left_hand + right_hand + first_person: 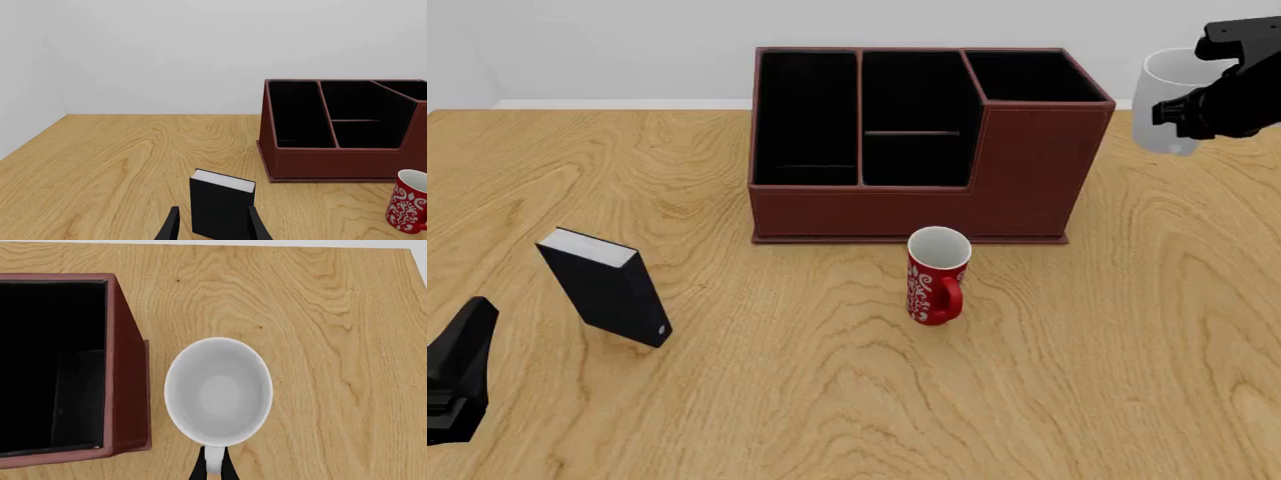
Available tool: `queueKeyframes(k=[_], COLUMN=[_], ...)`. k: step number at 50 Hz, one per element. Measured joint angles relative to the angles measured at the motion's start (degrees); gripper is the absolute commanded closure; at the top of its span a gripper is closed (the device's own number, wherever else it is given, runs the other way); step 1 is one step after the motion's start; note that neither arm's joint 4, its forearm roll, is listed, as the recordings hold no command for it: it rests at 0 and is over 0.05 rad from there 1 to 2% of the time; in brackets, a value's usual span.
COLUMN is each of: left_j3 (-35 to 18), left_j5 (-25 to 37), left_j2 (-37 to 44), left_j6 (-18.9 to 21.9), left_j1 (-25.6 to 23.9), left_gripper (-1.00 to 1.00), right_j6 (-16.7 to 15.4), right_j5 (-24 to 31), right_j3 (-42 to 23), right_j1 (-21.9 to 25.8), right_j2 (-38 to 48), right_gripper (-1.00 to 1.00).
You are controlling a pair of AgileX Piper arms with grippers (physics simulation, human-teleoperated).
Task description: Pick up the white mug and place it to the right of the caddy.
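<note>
Both arms matte black, angular housings. Left end effector: two flat, tapered black fingers. Right end effector: slim black fingers narrowing to points; blocky black wrist casing in front view.

Even, bright, diffuse light fills all three renders, sharp edge to edge. The counter carries only faint soft shadows. The caddy compartments read near-black. No glare or blur.
</note>
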State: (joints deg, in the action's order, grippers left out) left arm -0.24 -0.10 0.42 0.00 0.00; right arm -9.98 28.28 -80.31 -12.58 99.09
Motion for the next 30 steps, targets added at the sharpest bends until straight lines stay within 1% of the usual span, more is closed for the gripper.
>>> queueKeyframes(k=[30], left_j3=[0.0], left_j5=[0.0], left_j2=[0.0], left_j6=[0.0], left_j1=[0.0], left_gripper=[-1.0], right_j6=[0.59], right_j5=[-3.9], right_j3=[3.07], right_j1=[0.67], right_j2=[2.63], right_gripper=[1.0])
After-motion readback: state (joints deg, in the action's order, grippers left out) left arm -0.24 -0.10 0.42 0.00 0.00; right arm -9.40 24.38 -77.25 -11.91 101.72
